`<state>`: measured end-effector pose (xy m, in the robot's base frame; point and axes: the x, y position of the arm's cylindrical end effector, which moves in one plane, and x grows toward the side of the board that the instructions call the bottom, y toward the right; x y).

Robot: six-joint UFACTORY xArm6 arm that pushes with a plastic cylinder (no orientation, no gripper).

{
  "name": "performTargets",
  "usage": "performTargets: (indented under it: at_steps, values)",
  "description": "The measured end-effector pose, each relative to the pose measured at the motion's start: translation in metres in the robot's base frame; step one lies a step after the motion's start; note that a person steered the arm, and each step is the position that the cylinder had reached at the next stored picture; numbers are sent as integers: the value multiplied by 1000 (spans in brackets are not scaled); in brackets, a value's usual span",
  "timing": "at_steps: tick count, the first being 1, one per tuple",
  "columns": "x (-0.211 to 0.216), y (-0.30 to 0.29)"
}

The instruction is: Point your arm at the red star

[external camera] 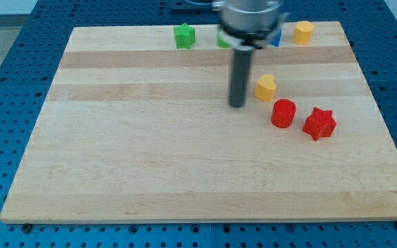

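The red star [319, 123] lies on the wooden board at the view's right, just right of a red cylinder [283, 113]. My tip [237, 105] stands on the board left of both, about a hand's width from the star. A yellow heart-shaped block [265, 87] sits just right of the rod, above the red cylinder. The tip touches no block.
A green star [184, 36] and a yellow block [303, 31] lie near the board's top edge. A green block [223, 41] and a blue block [276, 37] are partly hidden behind the arm. The wooden board [150, 151] rests on a blue perforated table.
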<state>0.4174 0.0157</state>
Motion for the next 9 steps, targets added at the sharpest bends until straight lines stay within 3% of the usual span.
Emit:
performTargets:
  at_steps: [2, 4, 5, 7, 9]
  values:
    - [0, -7]
    - [52, 13]
    - [89, 39]
    - [110, 196]
    - [73, 231]
